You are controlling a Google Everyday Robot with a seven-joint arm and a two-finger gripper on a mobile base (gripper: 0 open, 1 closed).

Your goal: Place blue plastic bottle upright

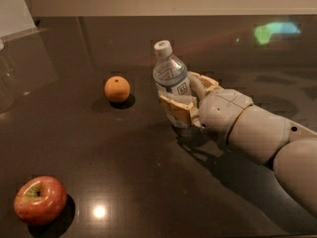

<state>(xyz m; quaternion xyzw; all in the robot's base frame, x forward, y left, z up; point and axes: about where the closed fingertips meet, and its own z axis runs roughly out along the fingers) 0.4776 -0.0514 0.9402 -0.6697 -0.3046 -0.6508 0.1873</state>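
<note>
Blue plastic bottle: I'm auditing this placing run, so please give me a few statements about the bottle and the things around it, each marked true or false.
1. The gripper is shut on the blue plastic bottle. True.
2. The bottle lies on its side. False: it is held nearly upright, cap end up, leaning slightly toward the orange.
3. The orange sits to the picture's left of the bottle, apart from it. True.
4. The apple touches the orange. False: the apple is well apart from it, near the lower left corner.
5. The bottle has no cap. False: its white cap is on.
</note>
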